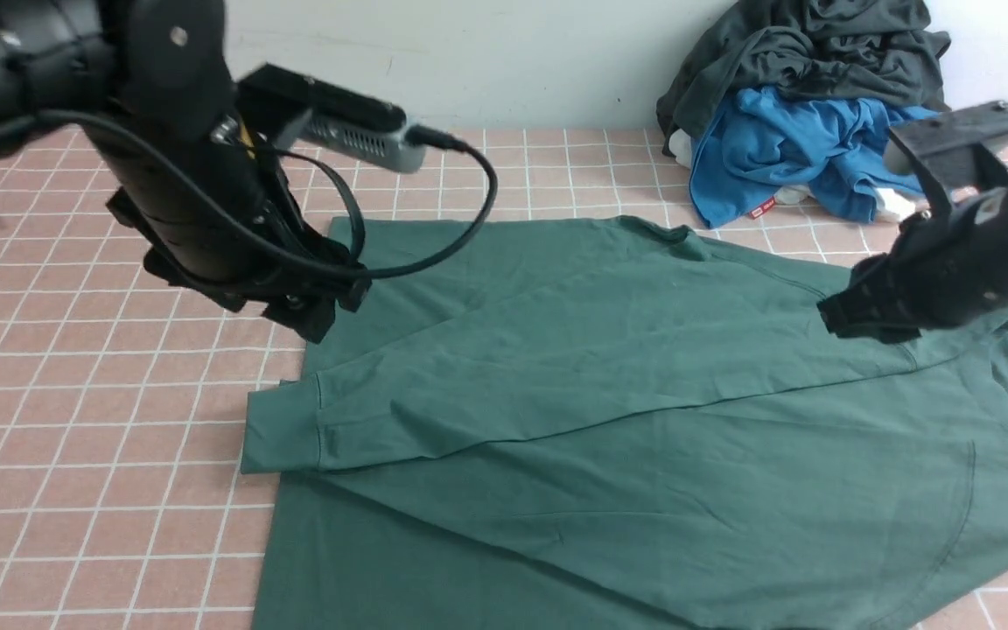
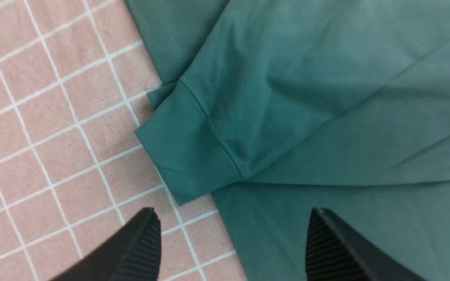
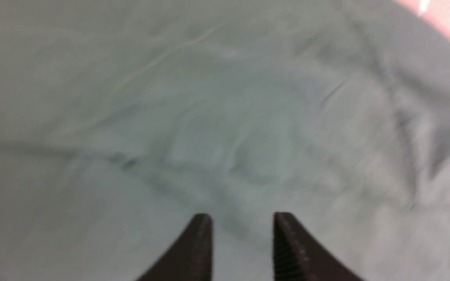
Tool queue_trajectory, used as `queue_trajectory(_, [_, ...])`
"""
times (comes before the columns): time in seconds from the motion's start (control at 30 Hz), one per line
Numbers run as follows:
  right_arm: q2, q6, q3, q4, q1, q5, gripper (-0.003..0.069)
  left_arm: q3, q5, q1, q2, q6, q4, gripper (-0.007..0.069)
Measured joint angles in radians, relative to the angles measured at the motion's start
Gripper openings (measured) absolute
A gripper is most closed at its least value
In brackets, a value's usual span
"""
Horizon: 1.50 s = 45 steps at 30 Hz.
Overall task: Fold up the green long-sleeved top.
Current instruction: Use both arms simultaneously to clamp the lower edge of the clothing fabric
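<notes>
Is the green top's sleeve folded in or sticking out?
Folded in. The sleeve lies slanted across the green top, its cuff reaching just past the edge.

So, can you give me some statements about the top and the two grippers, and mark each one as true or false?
1. The left gripper is open and holds nothing. True.
2. One sleeve of the green long-sleeved top lies folded across its body. True.
3. The blue garment lies on the green long-sleeved top. False: it is piled with the dark grey garment by the wall, apart from the top.
4. The right gripper is shut on the cuff. False: its jaws stand apart over the fabric, far from the cuff, holding nothing.
</notes>
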Motion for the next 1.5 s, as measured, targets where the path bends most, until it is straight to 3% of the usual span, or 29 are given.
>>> queue_trajectory(0.17, [0.219, 0.050, -0.187, -0.176, -0.022, -0.012, 0.0356, 0.106, -0.074, -0.032, -0.220, 0.016, -0.044, 0.0462])
queue_trajectory(0.4, [0.457, 0.131, -0.389, -0.271, -0.082, 0.089, 0.0373, 0.327, -0.130, -0.036, -0.455, 0.024, -0.007, 0.0462])
queue_trajectory(0.63, [0.543, 0.075, -0.445, -0.216, -0.102, 0.152, 0.0266, 0.535, -0.190, -0.036, -0.526, 0.024, 0.060, 0.0462])
queue_trajectory(0.77, [0.548, 0.008, -0.453, -0.185, -0.102, 0.163, 0.0091, 0.617, -0.236, -0.036, -0.514, 0.024, 0.092, 0.0462])
queue_trajectory(0.87, [0.555, -0.003, -0.472, -0.189, -0.106, 0.173, 0.0009, 0.649, -0.288, -0.036, -0.501, 0.024, 0.100, 0.0462])
queue_trajectory(1.37, [0.565, 0.009, -0.624, -0.270, -0.181, 0.183, -0.0003, 0.670, -0.377, -0.036, -0.435, 0.024, 0.104, 0.0462])
queue_trajectory(1.5, [0.578, 0.045, -0.624, -0.276, -0.185, 0.153, 0.0047, 0.670, -0.378, -0.036, -0.408, 0.024, 0.104, 0.0462])
